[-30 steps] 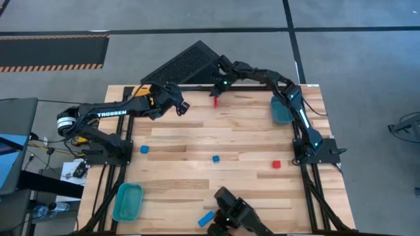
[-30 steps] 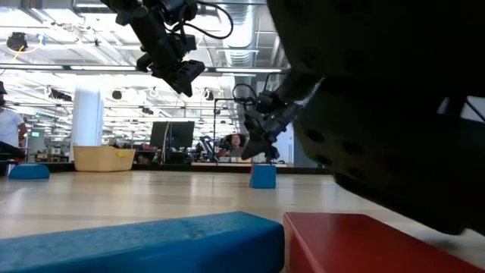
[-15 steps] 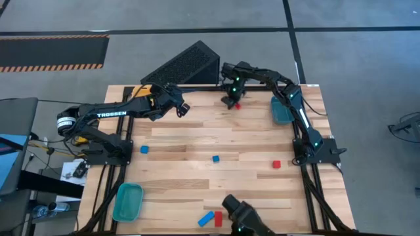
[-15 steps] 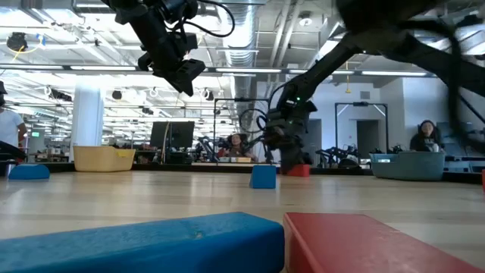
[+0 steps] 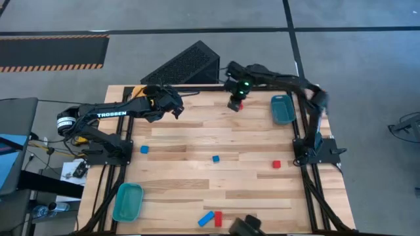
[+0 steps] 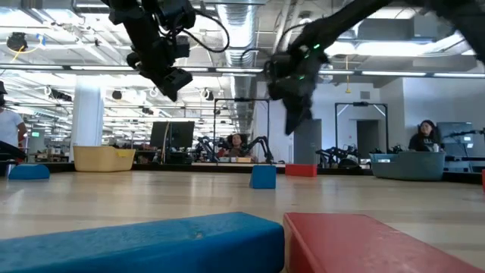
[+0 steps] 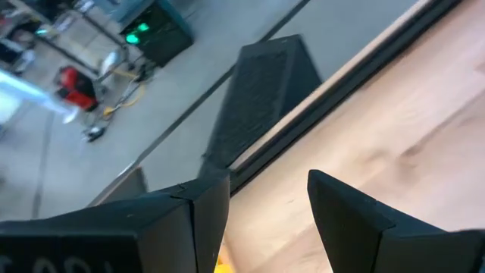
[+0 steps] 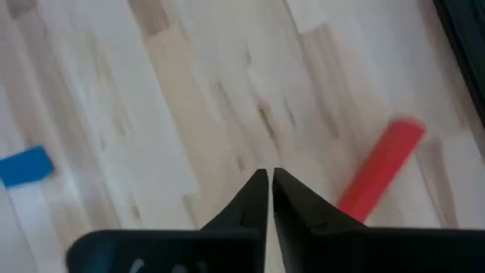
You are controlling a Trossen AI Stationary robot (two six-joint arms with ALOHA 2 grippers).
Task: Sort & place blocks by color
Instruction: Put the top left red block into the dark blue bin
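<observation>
Looking down on the table [image 5: 197, 141], we find our right gripper [image 5: 234, 103] at about one o'clock from the table's middle, near the far edge, raised above the wood; in the low view [image 6: 292, 121] it hangs clear of the surface. Its fingers [image 8: 254, 199] stand almost together with only a hairline gap between them, and they grip nothing. A red bar block [image 5: 240, 105] lies on the wood right beside that gripper, and the right wrist view shows it [image 8: 379, 171] lying free, apart from the fingertips. Our left gripper [image 5: 177, 110] waits at about eleven o'clock, lifted off the table, its fingers [image 7: 345, 216] parted and empty. A small blue cube [image 5: 215, 158] sits near the table's centre, another blue cube [image 5: 144, 149] at nine o'clock by the left edge, and a small red cube [image 5: 276, 164] at about four o'clock towards the right edge. At six o'clock, near the front edge, a blue bar [image 5: 206, 218] and a red bar [image 5: 218, 219] lie side by side, seemingly touching. A teal tray [image 5: 282, 109] rests at two o'clock, a second teal tray [image 5: 127, 201] at about eight o'clock, and a yellow tray [image 6: 104, 158] at the far left corner.
</observation>
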